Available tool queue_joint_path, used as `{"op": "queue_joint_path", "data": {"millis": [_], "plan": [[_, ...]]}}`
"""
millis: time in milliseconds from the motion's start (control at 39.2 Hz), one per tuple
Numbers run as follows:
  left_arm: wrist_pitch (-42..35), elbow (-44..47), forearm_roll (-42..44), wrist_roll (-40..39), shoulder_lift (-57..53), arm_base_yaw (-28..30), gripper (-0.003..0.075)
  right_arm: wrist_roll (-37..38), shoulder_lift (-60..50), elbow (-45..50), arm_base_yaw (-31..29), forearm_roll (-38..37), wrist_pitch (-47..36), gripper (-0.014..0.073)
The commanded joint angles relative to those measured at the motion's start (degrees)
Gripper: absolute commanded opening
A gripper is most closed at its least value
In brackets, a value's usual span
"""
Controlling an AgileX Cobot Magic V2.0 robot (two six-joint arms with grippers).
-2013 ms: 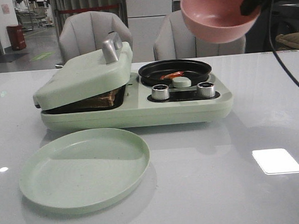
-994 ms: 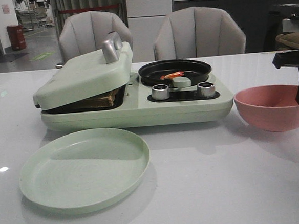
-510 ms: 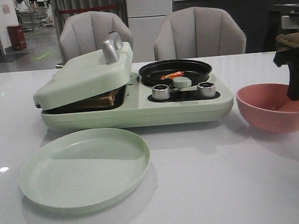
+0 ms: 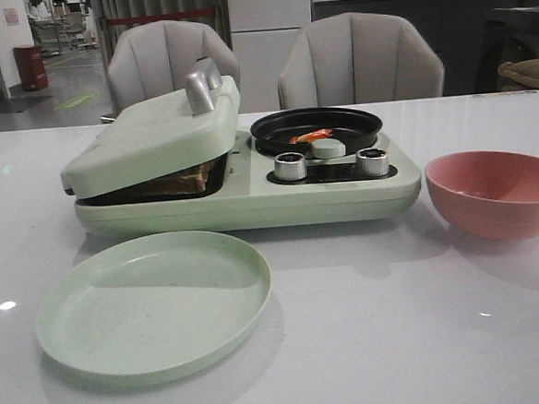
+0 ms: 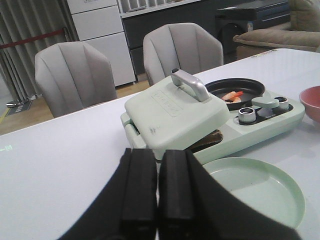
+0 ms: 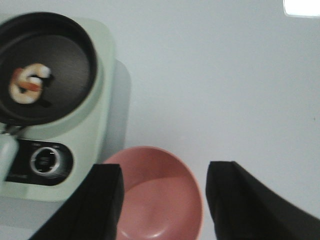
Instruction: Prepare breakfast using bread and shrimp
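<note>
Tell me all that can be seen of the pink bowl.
The pink bowl is round, matte and plastic-looking, and looks empty. It stands upright on the white table, to the right of the green breakfast maker and apart from it. Nothing touches it; the open right gripper is above it.

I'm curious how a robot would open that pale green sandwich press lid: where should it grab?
Probably the silver metal handle on top of the pale green lid. It stands proud of the flat lid as a raised bar, so open fingers coming down from above could close across it. The lid already sits tilted, propped on the bread, hinting it lifts upward.
</note>
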Motion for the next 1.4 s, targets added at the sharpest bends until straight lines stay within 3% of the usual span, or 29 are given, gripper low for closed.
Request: {"op": "queue_joint_path", "data": {"millis": [0, 510, 765, 1121, 1376], "plan": [[-4.3, -1.3, -1.0, -0.5, -0.9, -0.2, 0.0114, -0.6, -7.2, 1.7, 3.1, -0.2, -7.2, 0.0477], [-4.3, -1.3, -1.0, -0.5, -0.9, -0.2, 0.0114, -0.6, -30.6, 23.9, 14.4, -1.6, -30.9, 0.0477], [-4.3, -1.3, -1.0, -0.5, -0.9, -0.2, 0.0114, -0.6, -47.0, 35.9, 15.1, -1.3, -38.6, 0.0477], [-4.3, -1.3, -1.0, -0.5, -0.9, -0.2, 0.0114, -0.4, -69.7, 54.6, 15.1, 0.3, -37.8, 0.0476], [-4.3, -1.3, -1.0, -0.5, -0.9, -0.2, 0.0114, -0.4, -72.8, 59.2, 15.1, 0.3, -33.5, 0.0472]]}}
